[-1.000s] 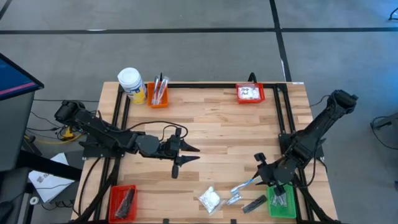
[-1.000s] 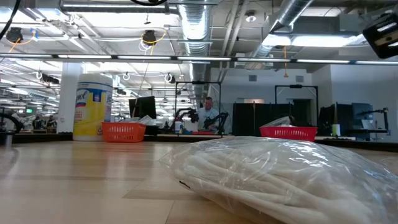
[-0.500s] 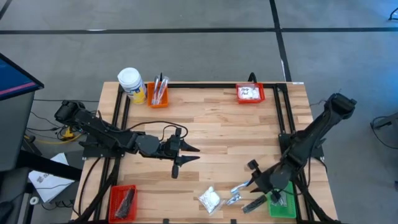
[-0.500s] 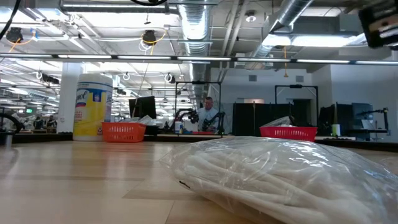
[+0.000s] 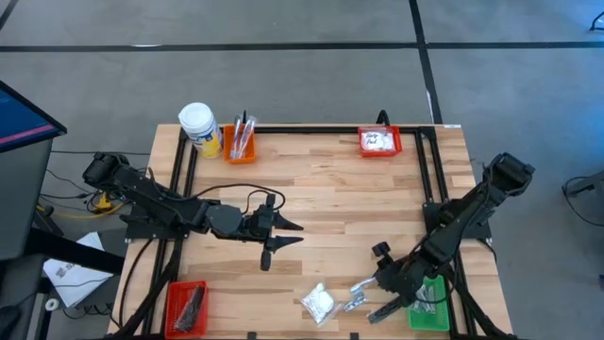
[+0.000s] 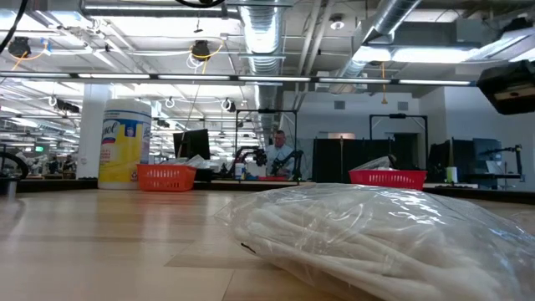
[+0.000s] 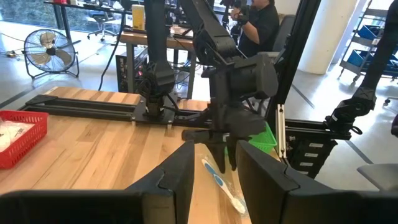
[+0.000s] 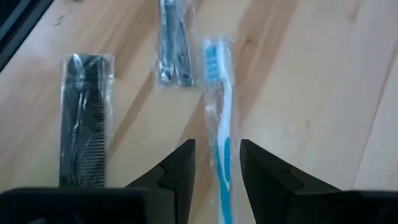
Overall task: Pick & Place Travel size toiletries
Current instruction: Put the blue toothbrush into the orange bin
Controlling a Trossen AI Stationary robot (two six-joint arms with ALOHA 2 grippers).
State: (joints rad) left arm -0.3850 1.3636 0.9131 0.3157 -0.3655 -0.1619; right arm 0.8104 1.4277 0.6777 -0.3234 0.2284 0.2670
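Near the table's front edge lie a blue-white toothbrush [image 8: 221,106] in clear wrap, a dark comb [image 8: 84,127] and a silvery sachet [image 8: 173,43], all flat on the wood. A white puffy packet [image 5: 318,302] lies to their left. My right gripper [image 8: 217,168] hangs open just above the toothbrush [image 5: 361,284], one finger on either side of its handle, touching nothing. My left gripper [image 5: 294,234] waits open over the table's middle left and holds nothing.
A green bin [image 5: 429,307] stands right beside my right gripper at the near right. A red bin [image 5: 186,307] sits near left, an orange bin [image 5: 239,144] and a yellow jar [image 5: 200,127] far left, another red bin [image 5: 379,142] far right. A black frame rims the table.
My right gripper has sunk and gone toward the table's near left, down over the toothbrush, tipping more steeply downward. Its fingers have kept the same gap. The items on the table have not moved.
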